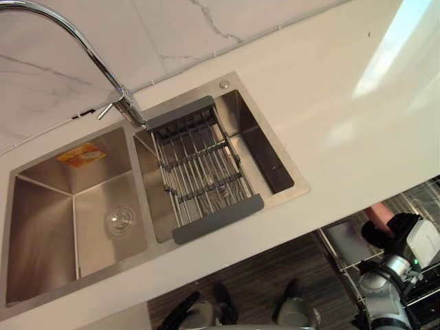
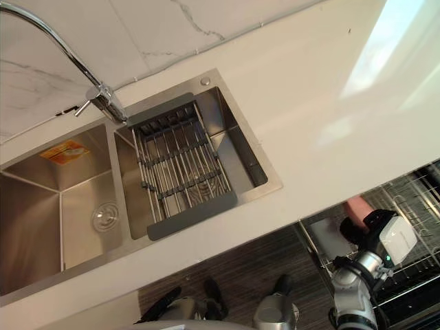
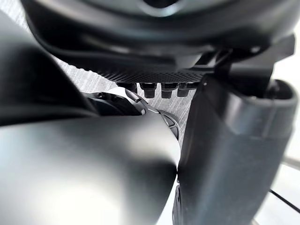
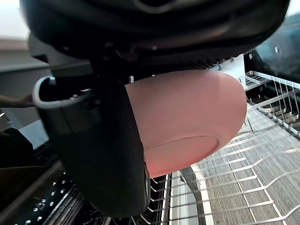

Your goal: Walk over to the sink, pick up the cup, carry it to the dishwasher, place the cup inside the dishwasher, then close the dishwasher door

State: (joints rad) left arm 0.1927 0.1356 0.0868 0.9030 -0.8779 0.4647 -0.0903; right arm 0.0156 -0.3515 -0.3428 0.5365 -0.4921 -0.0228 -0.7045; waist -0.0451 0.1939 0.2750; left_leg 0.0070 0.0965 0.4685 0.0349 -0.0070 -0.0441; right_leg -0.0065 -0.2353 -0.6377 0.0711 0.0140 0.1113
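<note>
White surface (image 1: 330, 82) is spread across the upper part of the head views, with a steel double sink (image 1: 41, 227) set into it at the left. At the lower right of those views a wire dishwasher rack (image 2: 412, 199) is seen below the surface's edge. Over it the right hand (image 4: 93, 140) is curled round the pink cup (image 4: 187, 112), thumb wrapped across its side. The cup is held tilted, base turned outward toward the wires, mouth hidden behind the hand. It is apart from the rack, which lies just beneath, so a lowering is judged to be called for. The left hand (image 3: 225, 154), shown in its own wrist view, is open.
</note>
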